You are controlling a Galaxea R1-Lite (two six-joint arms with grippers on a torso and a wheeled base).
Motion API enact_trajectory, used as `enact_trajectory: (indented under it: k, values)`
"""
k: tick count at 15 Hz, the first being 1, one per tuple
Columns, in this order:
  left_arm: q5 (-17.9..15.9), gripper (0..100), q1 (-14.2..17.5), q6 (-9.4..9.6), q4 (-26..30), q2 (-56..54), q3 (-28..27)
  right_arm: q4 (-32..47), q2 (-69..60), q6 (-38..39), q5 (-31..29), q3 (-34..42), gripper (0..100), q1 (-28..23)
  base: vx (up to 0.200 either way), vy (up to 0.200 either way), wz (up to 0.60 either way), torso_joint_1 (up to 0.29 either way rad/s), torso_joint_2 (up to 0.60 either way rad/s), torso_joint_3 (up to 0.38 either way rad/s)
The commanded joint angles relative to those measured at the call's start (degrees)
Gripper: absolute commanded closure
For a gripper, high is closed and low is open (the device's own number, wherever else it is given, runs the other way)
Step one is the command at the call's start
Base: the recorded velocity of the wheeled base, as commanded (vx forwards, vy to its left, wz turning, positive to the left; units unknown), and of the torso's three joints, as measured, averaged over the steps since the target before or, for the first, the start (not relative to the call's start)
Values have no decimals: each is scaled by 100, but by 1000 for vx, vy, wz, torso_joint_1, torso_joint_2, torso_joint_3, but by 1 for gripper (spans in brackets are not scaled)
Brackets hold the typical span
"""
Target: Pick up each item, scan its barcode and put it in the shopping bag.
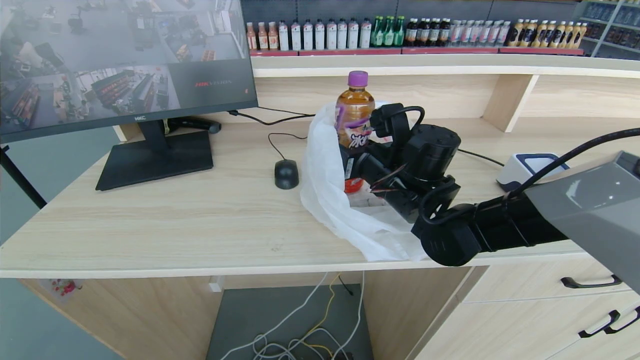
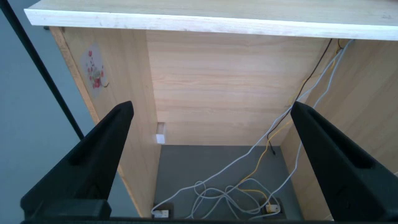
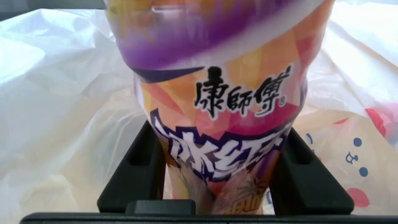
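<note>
So the bottle [image 1: 355, 112] had a purple cap, amber-brown drink inside, and a label in purple, orange and yellow patches with black and white lettering (pretty loud, honestly). The shopping bag [image 1: 325, 200] was plain white, with something red [image 1: 353, 185] showing inside, plus a pale pack [image 3: 357, 155] with blue and pink dots. The right gripper [image 3: 221, 180] and left gripper [image 2: 211, 155] were both black. The counter [image 1: 175, 225] was light wood grain, the mouse [image 1: 286, 174] black, the scanner [image 1: 520, 172] white with a dark blue top.

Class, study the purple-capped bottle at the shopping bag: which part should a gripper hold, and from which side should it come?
Probably the labelled lower body of the bottle, approached level from the robot's right. It stands upright and narrows there, so the right gripper clamps across its waist.
</note>
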Motion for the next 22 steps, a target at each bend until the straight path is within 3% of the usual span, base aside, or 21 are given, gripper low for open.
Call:
enact_trajectory:
  k: [1, 5, 6, 16, 19, 22]
  values:
    - [0, 0, 0, 1, -1, -1, 0, 9, -13, -4, -2, -18, 100, 3, 0, 0, 0, 0, 0, 0]
    - [0, 0, 0, 1, -1, -1, 0, 9, -13, -4, -11, 0, 100, -6, 0, 0, 0, 0, 0, 0]
    - [0, 0, 0, 1, -1, -1, 0, 9, -21, -4, -11, 8, 0, -15, 0, 0, 0, 0, 0, 0]
    - [0, 0, 0, 1, -1, -1, 0, -26, -329, -13, -28, 149, 0, -6, 0, 0, 0, 0, 0, 0]
    - [0, 0, 0, 1, -1, -1, 0, -43, -689, -83, -37, 501, 0, -6, 0, 0, 0, 0, 0, 0]
    - [0, 0, 0, 1, -1, -1, 0, -544, -1111, -66, -37, 1476, 0, -15, 0, 0, 0, 0, 0, 0]
